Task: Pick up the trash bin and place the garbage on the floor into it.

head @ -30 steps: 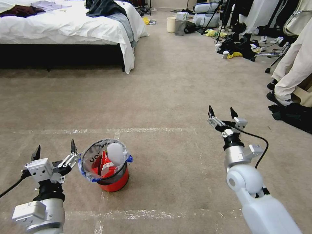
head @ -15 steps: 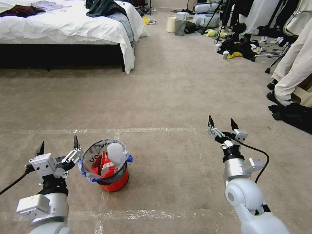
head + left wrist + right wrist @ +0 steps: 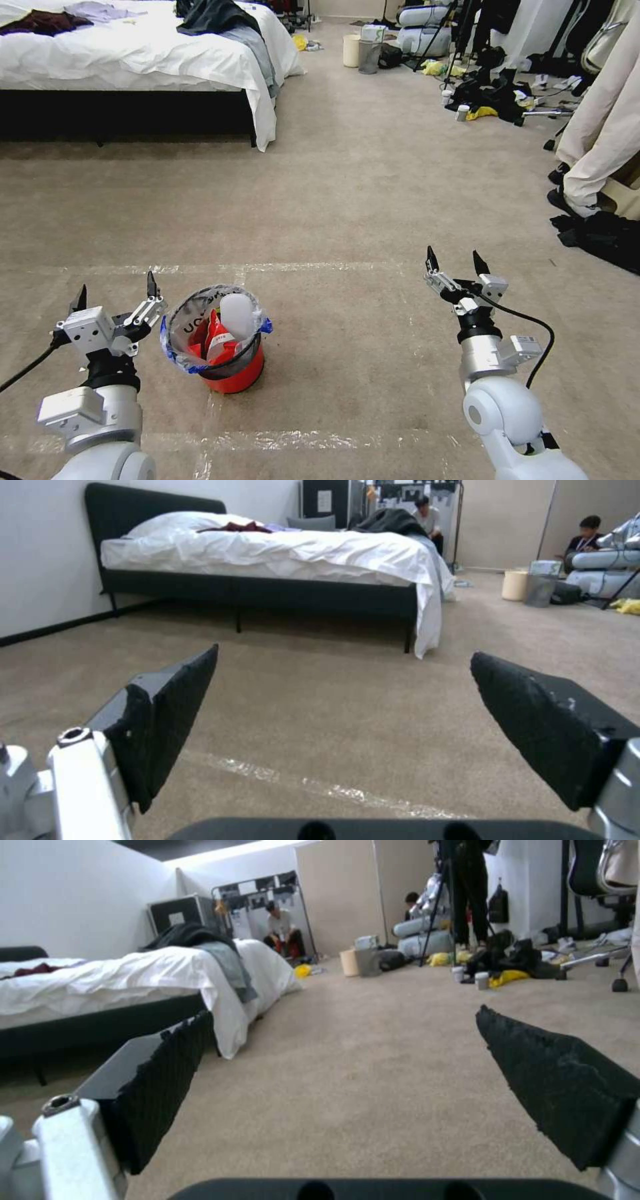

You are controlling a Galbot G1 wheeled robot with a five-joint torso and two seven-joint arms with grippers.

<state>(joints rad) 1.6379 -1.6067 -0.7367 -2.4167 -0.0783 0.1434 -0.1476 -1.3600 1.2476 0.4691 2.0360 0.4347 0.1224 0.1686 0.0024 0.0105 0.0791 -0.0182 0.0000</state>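
While the red bin point(image 3: 223, 347) stands upright on the carpet point(image 3: 347, 200), a white foam piece point(image 3: 237, 315) and a red wrapper point(image 3: 217, 337) are seen inside its clear liner. Just left of the bin, the left gripper point(image 3: 115, 293) is held spread and empty; well to the bin's right, the right gripper point(image 3: 453, 259) is likewise spread and empty, above bare carpet

Both arms reach forward, low over the carpeted floor, wrists level and fingertips pointing ahead. The left gripper point(image 3: 115, 293) sits at the robot's left with its two black fingers point(image 3: 170, 720) spread wide, nothing between them. The right gripper point(image 3: 455, 261) is held slightly farther forward on the right, its fingers point(image 3: 553, 1080) likewise spread apart and empty.
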